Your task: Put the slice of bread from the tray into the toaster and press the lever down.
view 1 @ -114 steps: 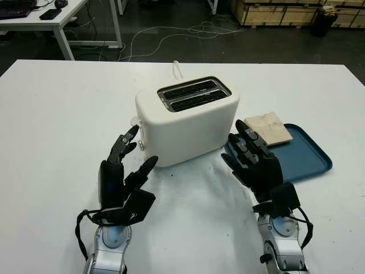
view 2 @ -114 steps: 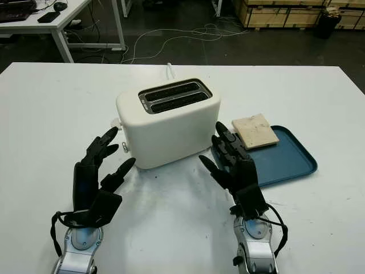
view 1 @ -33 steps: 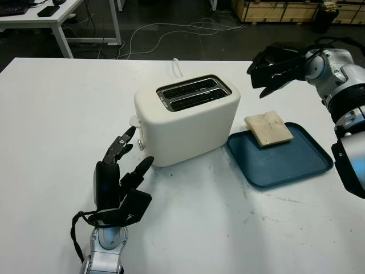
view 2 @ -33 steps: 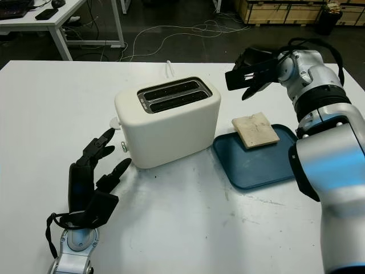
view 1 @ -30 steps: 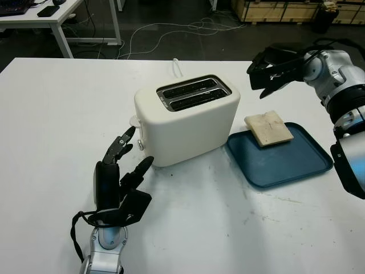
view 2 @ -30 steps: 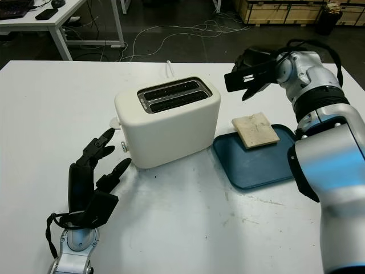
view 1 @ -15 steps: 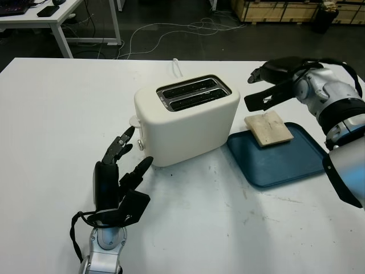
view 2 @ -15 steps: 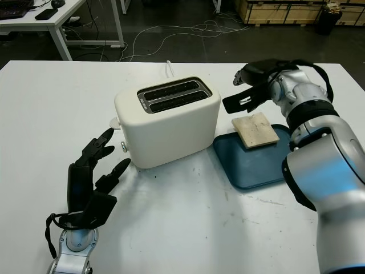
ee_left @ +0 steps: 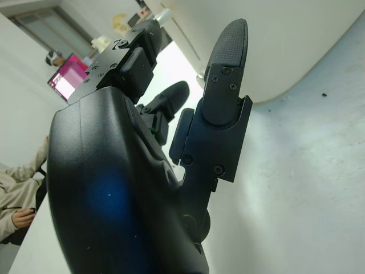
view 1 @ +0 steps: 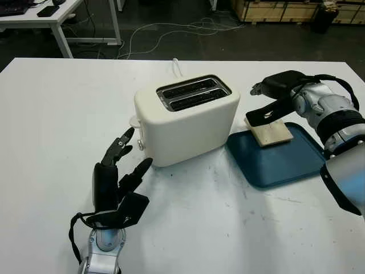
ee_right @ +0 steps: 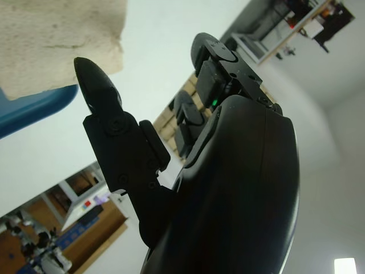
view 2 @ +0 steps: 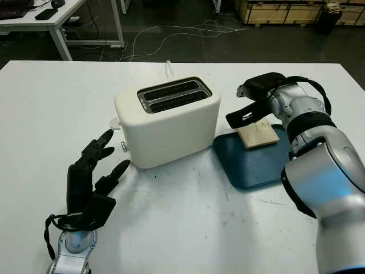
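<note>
- You have a white table [view 1: 51,125] carrying everything, its surface lightly speckled in front of the toaster.
- Your white toaster [view 1: 187,119] stands near the middle of the table, turned at a slight angle, with both top slots [view 1: 194,94] unfilled and its lever [view 1: 134,121] and a small knob on the end that faces the left hand.
- The blue tray [view 1: 279,156] lies just to the right of the toaster, its near corner close to the toaster's base.
- Your right hand [view 1: 272,100] is up over the far corner of the tray, directly above the bread; it is released, with nothing in it, one finger stretched low over the slice.
- Your left hand [view 1: 117,180] is raised near the toaster's lever end, released as well, its fingertips pointing toward the knob but apart from it.
- The slice of bread [view 1: 271,130] lies flat on the tray's far corner, partly overhanging the rim; from the right wrist you see its pale edge [ee_right: 57,45] just past a fingertip.
</note>
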